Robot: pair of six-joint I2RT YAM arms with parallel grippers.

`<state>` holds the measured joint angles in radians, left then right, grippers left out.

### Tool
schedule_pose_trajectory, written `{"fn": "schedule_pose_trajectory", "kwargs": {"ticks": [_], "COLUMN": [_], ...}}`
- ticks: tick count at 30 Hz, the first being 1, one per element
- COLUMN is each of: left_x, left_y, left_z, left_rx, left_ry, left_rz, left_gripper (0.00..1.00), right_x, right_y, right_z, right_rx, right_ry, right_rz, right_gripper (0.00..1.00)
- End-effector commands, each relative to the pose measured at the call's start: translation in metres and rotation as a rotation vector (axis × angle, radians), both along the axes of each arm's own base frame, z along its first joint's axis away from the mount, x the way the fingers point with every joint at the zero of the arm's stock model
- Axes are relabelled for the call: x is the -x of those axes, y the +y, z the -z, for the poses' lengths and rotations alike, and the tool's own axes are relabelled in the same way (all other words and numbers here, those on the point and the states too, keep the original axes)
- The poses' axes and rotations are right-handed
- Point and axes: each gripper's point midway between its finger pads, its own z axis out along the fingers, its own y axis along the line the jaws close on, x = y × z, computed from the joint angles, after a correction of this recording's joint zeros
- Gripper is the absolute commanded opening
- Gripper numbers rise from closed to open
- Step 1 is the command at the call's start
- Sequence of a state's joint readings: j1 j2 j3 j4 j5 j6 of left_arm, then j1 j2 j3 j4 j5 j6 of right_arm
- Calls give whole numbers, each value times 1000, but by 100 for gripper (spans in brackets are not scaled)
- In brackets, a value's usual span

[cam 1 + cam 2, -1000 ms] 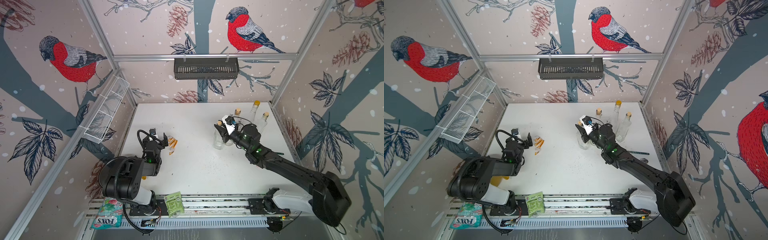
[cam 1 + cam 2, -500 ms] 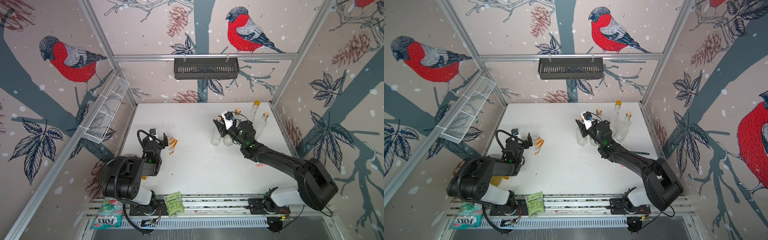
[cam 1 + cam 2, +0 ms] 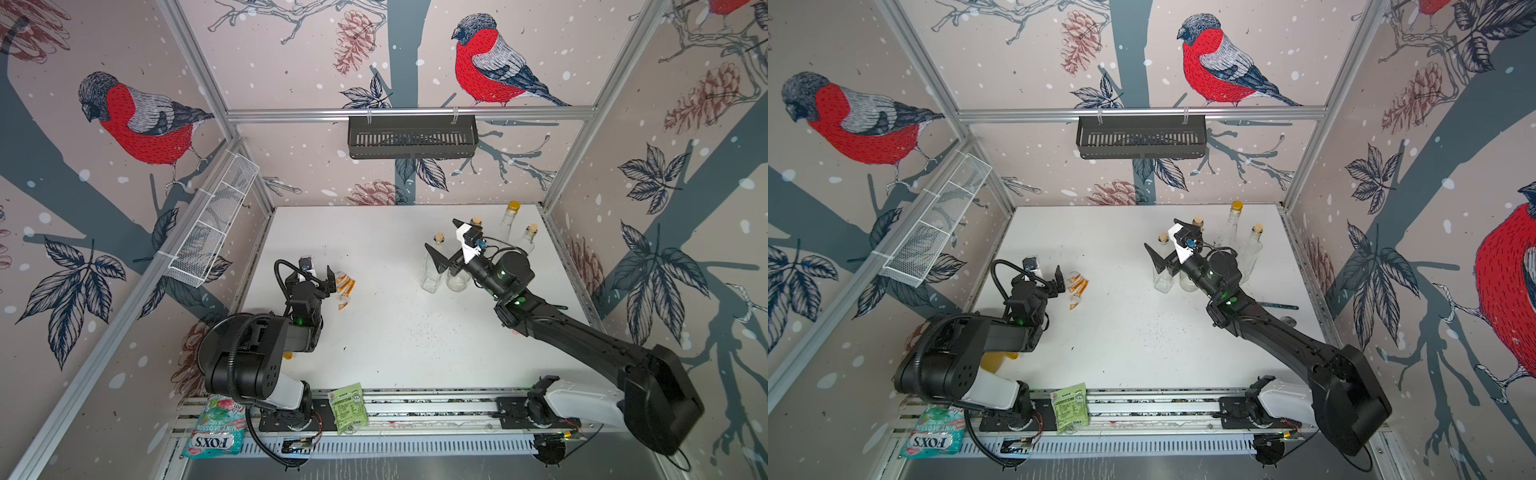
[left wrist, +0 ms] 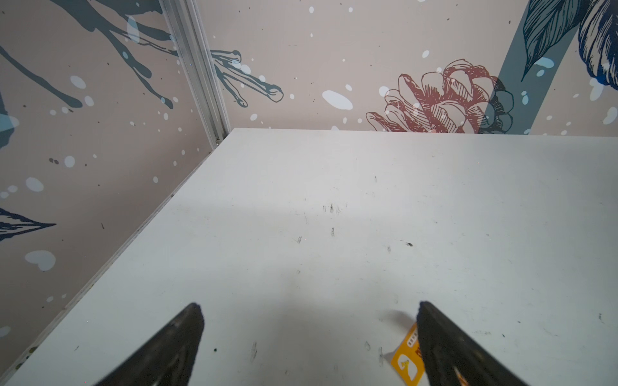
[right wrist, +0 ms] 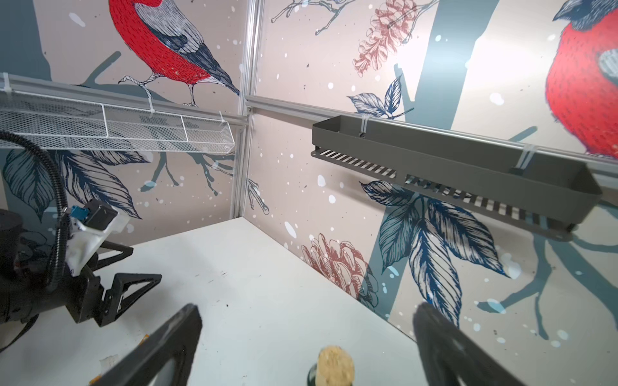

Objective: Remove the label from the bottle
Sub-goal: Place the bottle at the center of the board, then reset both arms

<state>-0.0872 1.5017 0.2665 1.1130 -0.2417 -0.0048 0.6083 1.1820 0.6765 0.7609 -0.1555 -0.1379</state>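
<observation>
Several clear glass bottles stand at the back right of the white table [image 3: 395, 332]. The nearest cork-stoppered bottle [image 3: 430, 272] [image 3: 1162, 276] stands upright beside another one. My right gripper [image 3: 444, 236] [image 3: 1163, 235] [image 5: 307, 310] is open, its fingers spread on either side of that bottle's cork [image 5: 336, 362] without touching it. Peeled orange-and-white label pieces [image 3: 345, 286] [image 3: 1077, 286] lie on the table at the left. My left gripper [image 3: 318, 274] [image 3: 1047, 276] [image 4: 309, 310] is open and empty just beside them, with one orange label [image 4: 406, 361] below its finger.
A black slotted shelf [image 3: 411, 137] hangs on the back wall and a white mesh basket [image 3: 212, 224] on the left wall. A green packet [image 3: 347, 407] and a Fox's bag [image 3: 214, 432] lie on the front rail. A thin dark tool [image 3: 1281, 306] lies at the right.
My right gripper, shut round the cork-stoppered bottle's neck a second ago, shifted it slightly toward the back and has opened, letting it go. The left arm has not moved.
</observation>
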Motion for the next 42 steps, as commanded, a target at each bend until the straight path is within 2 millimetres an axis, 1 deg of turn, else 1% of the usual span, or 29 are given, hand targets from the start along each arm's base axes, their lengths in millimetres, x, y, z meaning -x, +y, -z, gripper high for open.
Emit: {"fn": "schedule_pose_trajectory", "kwargs": {"ticks": [1,3,6,8,10,12,14,19,23,27,28,29,31,33,36,38,42], "left_x": [-2,-2,-2,-2,-2,-2,-2,-2,-2,-2,-2,-3,-2,-3,-3,-2,-2], "left_y": [1,1,1,1,1,1,1,1,1,1,1,1,1,1,1,1,1], "left_z": [-8,-7,-8,-8,-7,-8,-8,-8,-8,-8,-8,-8,-8,-8,-8,-7,-7], "left_rx": [5,4,4,4,4,4,4,6,5,5,6,7,6,6,7,6,6], "left_ry": [-29,-29,-30,-30,-29,-30,-30,-30,-30,-30,-30,-30,-29,-28,-29,-28,-25], "left_rz": [-3,-4,-4,-4,-3,-4,-3,-3,-2,-2,-2,-1,-1,-2,-1,0,0], "left_gripper": [98,98,98,99,98,98,99,98,98,98,98,98,98,98,98,98,98], "right_x": [1,2,7,11,17,22,22,13,-2,-14,-13,-10,-6,-12,-12,-16,-32], "right_y": [-32,-56,-106,-140,-169,-189,-197,-218,-231,-227,-230,-237,-237,-240,-241,-241,-247], "right_z": [2,11,29,48,66,85,103,134,160,179,177,176,181,184,182,186,195], "right_rx": [19,28,-26,-80,-100,-87,-43,-32,-9,7,-14,-38,-51,-56,-65,-53,-51], "right_ry": [-35,-19,4,18,5,-20,-14,50,117,167,153,147,152,154,142,171,241], "right_rz": [152,239,369,445,544,626,660,752,825,785,796,824,791,813,810,813,831], "right_gripper": [99,99,99,99,99,99,99,99,99,99,99,99,99,99,99,99,99]}}
